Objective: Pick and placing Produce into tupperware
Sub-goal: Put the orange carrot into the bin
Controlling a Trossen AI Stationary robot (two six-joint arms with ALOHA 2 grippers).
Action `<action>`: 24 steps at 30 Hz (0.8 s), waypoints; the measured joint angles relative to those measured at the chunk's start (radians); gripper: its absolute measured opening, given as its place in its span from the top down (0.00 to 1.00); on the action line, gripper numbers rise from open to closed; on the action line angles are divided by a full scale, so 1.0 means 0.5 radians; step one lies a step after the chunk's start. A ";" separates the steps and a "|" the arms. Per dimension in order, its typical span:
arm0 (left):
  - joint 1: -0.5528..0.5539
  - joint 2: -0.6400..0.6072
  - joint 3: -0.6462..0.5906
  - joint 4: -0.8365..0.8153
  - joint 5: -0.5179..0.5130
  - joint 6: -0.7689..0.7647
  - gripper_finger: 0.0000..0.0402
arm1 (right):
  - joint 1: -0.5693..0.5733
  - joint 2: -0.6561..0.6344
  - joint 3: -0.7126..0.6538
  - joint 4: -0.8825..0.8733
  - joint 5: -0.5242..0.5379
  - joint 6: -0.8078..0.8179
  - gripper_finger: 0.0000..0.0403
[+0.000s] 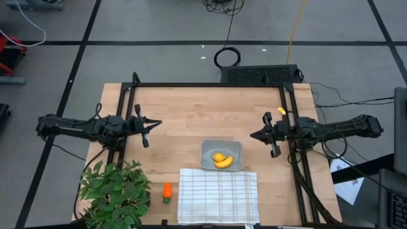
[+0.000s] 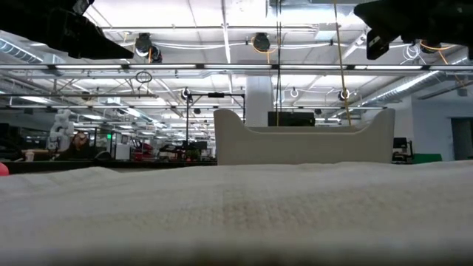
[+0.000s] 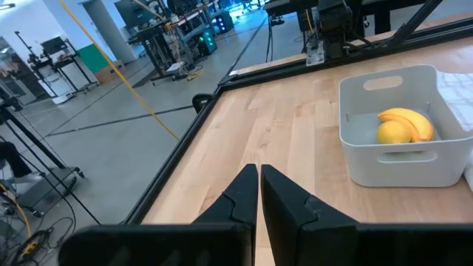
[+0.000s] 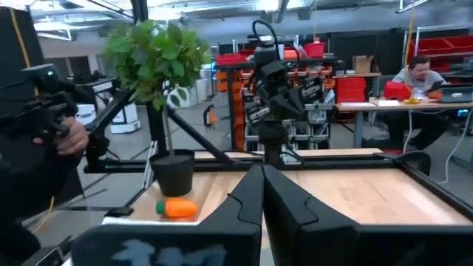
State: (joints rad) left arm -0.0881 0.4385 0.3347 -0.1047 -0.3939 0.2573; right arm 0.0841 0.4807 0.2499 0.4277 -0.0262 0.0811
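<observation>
Tupperware (image 1: 221, 154): shallow grey opaque rectangle, rounded corners, on pale wood table (image 1: 191, 114). Inside: curved yellow banana (image 1: 225, 161) w/ rounder lemon (image 1: 219, 157). Orange carrot (image 1: 166, 191), green top, left of tupperware, beside checked cloth (image 1: 217, 196). Left gripper (image 1: 152, 124) & right gripper (image 1: 255, 134) both closed, nothing held, flanking tupperware.

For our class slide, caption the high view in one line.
Yellow banana and lemon in grey tupperware; orange carrot remains on wooden table.
</observation>
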 joint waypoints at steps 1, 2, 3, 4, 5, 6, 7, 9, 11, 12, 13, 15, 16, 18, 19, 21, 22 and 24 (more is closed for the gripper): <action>0.000 0.000 0.000 0.001 0.000 0.000 0.94 | 0.000 -0.026 -0.026 0.014 0.000 0.001 1.00; 0.000 0.000 0.000 0.001 0.000 0.001 0.94 | 0.000 -0.054 -0.050 0.021 0.000 0.001 1.00; 0.000 0.000 0.000 0.000 0.000 0.000 0.94 | 0.000 -0.080 -0.068 0.024 0.000 0.001 1.00; 0.000 0.000 0.000 0.001 0.000 0.000 0.94 | 0.000 -0.106 -0.081 0.029 0.003 -0.007 1.00; 0.000 0.000 0.000 0.000 0.000 0.001 0.94 | 0.000 -0.130 -0.094 0.033 0.011 -0.020 1.00; 0.000 0.000 0.000 0.001 0.000 0.000 0.94 | 0.000 -0.152 -0.106 0.031 0.021 -0.034 1.00; 0.000 0.000 0.000 0.001 0.000 0.000 0.94 | 0.000 -0.175 -0.116 0.017 0.052 -0.051 1.00; 0.000 0.000 0.000 0.001 0.000 0.000 0.94 | 0.000 -0.207 -0.129 0.003 0.102 -0.078 1.00; 0.000 0.000 0.000 0.001 0.000 0.000 0.94 | -0.001 -0.232 -0.133 -0.057 0.107 -0.110 1.00; 0.000 0.000 0.000 0.001 0.000 -0.002 0.94 | -0.001 -0.243 -0.134 -0.092 0.106 -0.128 1.00; 0.000 0.000 0.000 0.001 0.000 -0.004 0.94 | -0.001 -0.254 -0.134 -0.124 0.105 -0.135 1.00; 0.000 0.000 0.000 0.001 0.000 -0.006 0.94 | -0.001 -0.271 -0.134 -0.175 0.105 -0.150 1.00; 0.000 0.000 0.001 0.001 0.000 -0.008 0.94 | -0.001 -0.281 -0.134 -0.200 0.103 -0.156 1.00; 0.000 0.000 0.000 0.001 0.000 -0.008 0.94 | -0.001 -0.298 -0.134 -0.266 0.095 -0.173 1.00; 0.000 0.000 0.000 0.001 0.000 -0.008 0.94 | -0.001 -0.303 -0.134 -0.290 0.089 -0.185 1.00; 0.000 0.000 0.000 0.001 0.000 -0.008 0.94 | -0.001 -0.313 -0.135 -0.305 0.050 -0.207 1.00; 0.000 0.000 0.000 0.002 0.000 -0.008 0.94 | -0.001 -0.316 -0.135 -0.306 0.042 -0.224 1.00; 0.000 0.000 0.000 0.002 0.000 -0.008 0.94 | 0.000 -0.317 -0.135 -0.305 0.019 -0.246 1.00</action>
State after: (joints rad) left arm -0.0881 0.4385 0.3347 -0.1040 -0.3939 0.2535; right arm 0.0841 0.3222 0.1825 0.2751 -0.0168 -0.0417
